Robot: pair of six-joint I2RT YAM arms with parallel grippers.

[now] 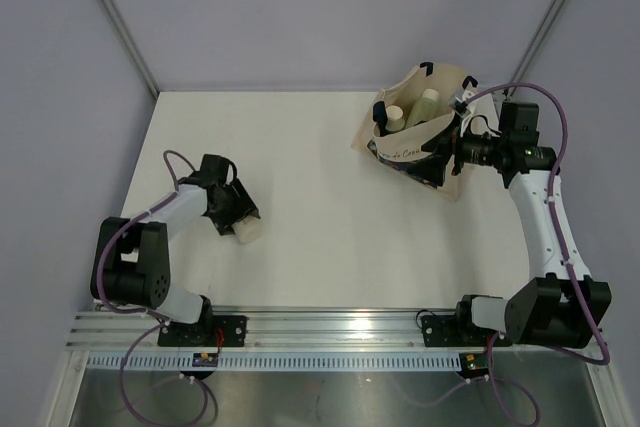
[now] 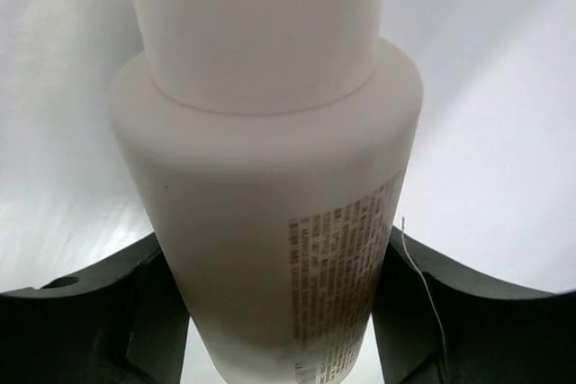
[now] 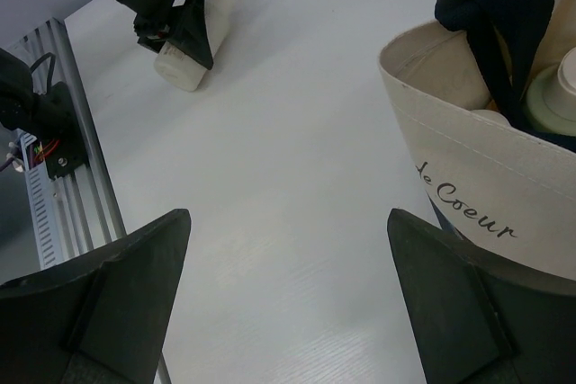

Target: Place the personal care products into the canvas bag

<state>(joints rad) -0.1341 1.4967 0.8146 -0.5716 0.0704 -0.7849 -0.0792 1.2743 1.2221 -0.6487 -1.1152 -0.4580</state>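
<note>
The canvas bag (image 1: pixel 404 153) holds bottles (image 1: pixel 428 105) (two showing).

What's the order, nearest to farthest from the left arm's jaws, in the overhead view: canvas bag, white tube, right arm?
1. white tube: gripped between the left jaws, on the near left.
2. canvas bag: far right, across the table.
3. right arm: beyond the bag, along the right edge.
</note>
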